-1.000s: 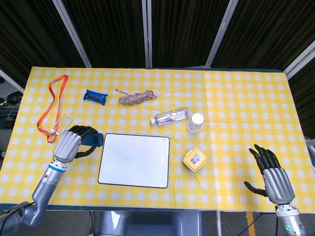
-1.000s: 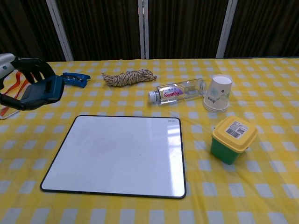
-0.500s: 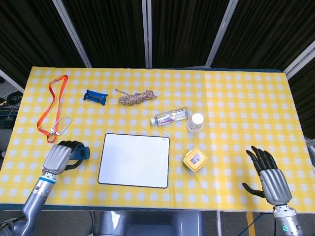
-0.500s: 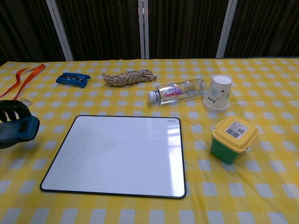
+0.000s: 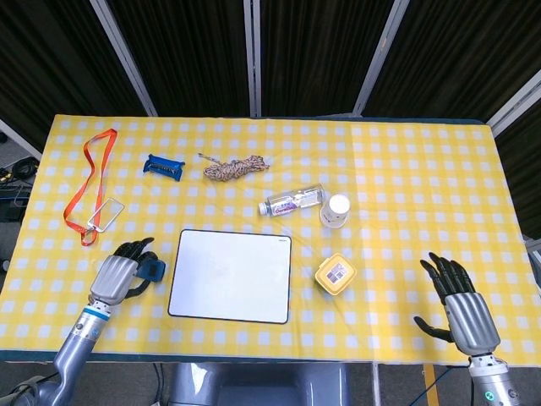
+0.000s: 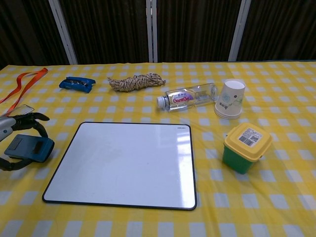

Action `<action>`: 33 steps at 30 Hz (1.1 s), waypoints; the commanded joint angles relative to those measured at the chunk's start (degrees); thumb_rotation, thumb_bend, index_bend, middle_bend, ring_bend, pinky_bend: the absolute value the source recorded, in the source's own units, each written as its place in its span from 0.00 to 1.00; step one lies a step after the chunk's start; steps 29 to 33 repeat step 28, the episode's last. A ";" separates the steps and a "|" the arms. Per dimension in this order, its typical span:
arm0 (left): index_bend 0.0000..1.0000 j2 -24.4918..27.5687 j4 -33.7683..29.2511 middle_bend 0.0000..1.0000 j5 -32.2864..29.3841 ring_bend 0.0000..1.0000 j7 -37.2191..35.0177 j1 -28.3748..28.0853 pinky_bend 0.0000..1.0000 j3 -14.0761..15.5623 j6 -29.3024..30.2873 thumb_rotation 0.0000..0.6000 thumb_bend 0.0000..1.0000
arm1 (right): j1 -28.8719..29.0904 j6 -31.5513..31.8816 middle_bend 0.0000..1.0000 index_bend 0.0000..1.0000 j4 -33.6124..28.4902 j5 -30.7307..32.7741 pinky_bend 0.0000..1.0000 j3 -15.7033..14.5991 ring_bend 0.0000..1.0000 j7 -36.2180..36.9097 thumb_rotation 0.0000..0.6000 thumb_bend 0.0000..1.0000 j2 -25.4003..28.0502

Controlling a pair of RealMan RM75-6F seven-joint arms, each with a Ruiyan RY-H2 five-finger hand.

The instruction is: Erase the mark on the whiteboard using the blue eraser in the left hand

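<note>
The whiteboard lies flat at the front middle of the table, and its surface looks plain white with no mark I can make out. The blue eraser lies on the cloth just left of the board's left edge. My left hand is right beside it, fingers spread above the eraser and thumb curled below, with gaps showing between them and the block. My right hand hovers at the front right with fingers apart, holding nothing; the chest view does not show it.
Behind the board lie a water bottle, a paper cup, a rope bundle and a blue clip. A yellow-lidded green tub stands right of the board. An orange lanyard lies at the far left.
My left hand came down with the eraser from above the table to the cloth left of the board, then spread its fingers off it. The right hand barely shifted.
</note>
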 commanded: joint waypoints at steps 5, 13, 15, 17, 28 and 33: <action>0.00 6.12 -9.27 0.00 -0.74 0.00 -0.03 1.73 0.00 -0.09 0.87 1.00 0.29 | 0.03 -0.17 0.00 0.01 0.11 -0.21 0.00 -0.19 0.00 -0.28 1.00 0.07 -0.13; 0.00 12.95 -17.88 0.00 -0.59 0.00 0.73 4.44 0.00 -0.63 5.28 1.00 0.28 | -0.01 0.34 0.00 0.01 0.11 -0.54 0.00 -0.10 0.00 -0.02 1.00 0.07 -0.02; 0.00 14.38 -19.52 0.00 -0.06 0.00 1.66 5.44 0.00 -0.75 7.46 1.00 0.27 | 0.03 0.50 0.00 0.01 0.18 -0.72 0.00 -0.05 0.00 0.29 1.00 0.07 0.08; 0.00 15.45 -20.96 0.00 0.86 0.00 2.69 6.67 0.00 -0.83 10.31 1.00 0.25 | 0.06 0.71 0.00 0.01 0.26 -1.02 0.00 -0.06 0.00 0.42 1.00 0.07 0.25; 0.00 19.98 -27.23 0.00 1.84 0.00 8.05 12.80 0.00 0.25 17.71 1.00 0.16 | -0.20 1.78 0.00 0.01 0.04 -1.67 0.00 0.05 0.00 -0.47 1.00 0.07 0.38; 0.00 19.98 -27.23 0.00 1.84 0.00 8.05 12.80 0.00 0.25 17.71 1.00 0.16 | -0.20 1.78 0.00 0.01 0.04 -1.67 0.00 0.05 0.00 -0.47 1.00 0.07 0.38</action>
